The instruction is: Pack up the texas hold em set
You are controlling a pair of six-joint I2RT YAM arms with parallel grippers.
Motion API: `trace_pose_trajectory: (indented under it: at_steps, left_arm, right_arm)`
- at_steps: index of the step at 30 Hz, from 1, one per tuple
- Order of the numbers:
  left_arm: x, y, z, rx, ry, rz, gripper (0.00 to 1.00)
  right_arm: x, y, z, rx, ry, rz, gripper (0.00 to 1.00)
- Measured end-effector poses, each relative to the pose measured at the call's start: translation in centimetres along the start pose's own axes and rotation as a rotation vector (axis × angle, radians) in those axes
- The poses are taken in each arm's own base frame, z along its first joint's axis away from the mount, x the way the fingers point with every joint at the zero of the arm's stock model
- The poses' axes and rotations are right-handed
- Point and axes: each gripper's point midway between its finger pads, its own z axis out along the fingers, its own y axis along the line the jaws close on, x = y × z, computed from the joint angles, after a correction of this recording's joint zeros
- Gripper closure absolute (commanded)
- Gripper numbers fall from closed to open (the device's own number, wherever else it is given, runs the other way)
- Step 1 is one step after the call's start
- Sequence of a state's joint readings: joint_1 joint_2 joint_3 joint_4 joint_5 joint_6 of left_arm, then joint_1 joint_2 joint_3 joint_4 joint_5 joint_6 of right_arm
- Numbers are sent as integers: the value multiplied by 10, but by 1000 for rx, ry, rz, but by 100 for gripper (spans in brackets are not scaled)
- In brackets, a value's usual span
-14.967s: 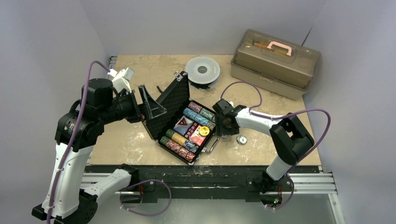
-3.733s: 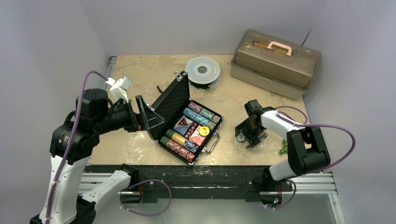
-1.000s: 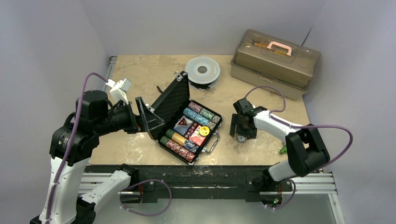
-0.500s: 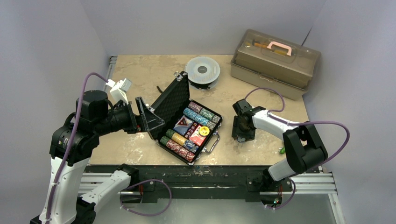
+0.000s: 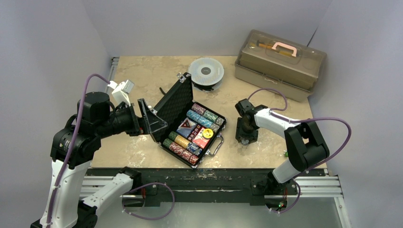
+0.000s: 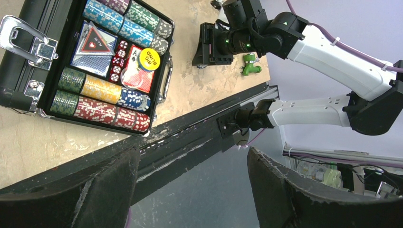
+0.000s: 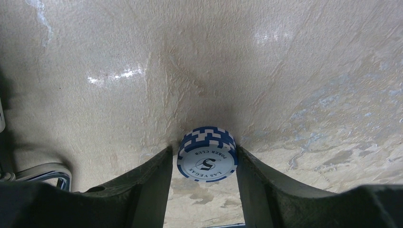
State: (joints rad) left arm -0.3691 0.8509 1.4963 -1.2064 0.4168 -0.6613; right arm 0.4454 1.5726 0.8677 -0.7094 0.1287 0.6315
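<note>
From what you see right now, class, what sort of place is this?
Probably a robotics lab test cell: two cabled arms bolted to a rail, plain walls boxing in a worn table, and props like a poker case.

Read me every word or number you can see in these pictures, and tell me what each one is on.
"LAS VEGAS": blue and white chip.
"POKER CLUB": same chip.
"5": same chip, at its centre.
"BIG BLIND": yellow disc in the black case.
Blue card deck: lettering under a heart, too blurred to read.
Stacked chips in the case: markings too small to read.
</note>
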Motion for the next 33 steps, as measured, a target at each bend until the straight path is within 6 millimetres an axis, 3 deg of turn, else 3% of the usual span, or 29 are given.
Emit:
trace_pose_trajectory:
  at_steps: [7,16,33]
  left_arm:
    - [0,0,0,-1,0,0,20]
    - [0,0,0,-1,1,0,20]
    - [1,1,1,-6,8,-4,20]
  right_arm:
    - [1,2,1,-7,11,-4,52]
    - [0,1,1,2,29,-26,99]
    - [-2,-5,-12,12,3,-57,100]
